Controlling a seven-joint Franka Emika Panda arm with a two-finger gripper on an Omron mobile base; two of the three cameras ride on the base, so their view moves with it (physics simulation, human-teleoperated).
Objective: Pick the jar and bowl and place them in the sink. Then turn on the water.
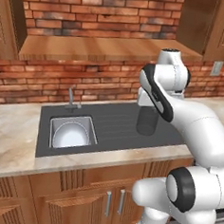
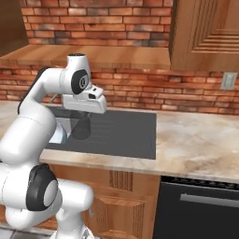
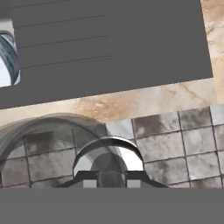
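Already the bowl (image 1: pixel 70 135) sits inside the sink (image 1: pixel 87 122), at the left end of the dark surround, with the faucet (image 1: pixel 70 99) rising at the basin's back edge. Above the ribbed drainboard on the surround's right half, the gripper (image 3: pixel 111 183) is closed on the jar (image 1: pixel 146 119), which hangs upright in the air below the hand. From the hand camera the translucent jar (image 3: pixel 57 140) fills the lower left, seen against the counter's front edge (image 3: pixel 153 94) and the floor tiles (image 3: pixel 183 148).
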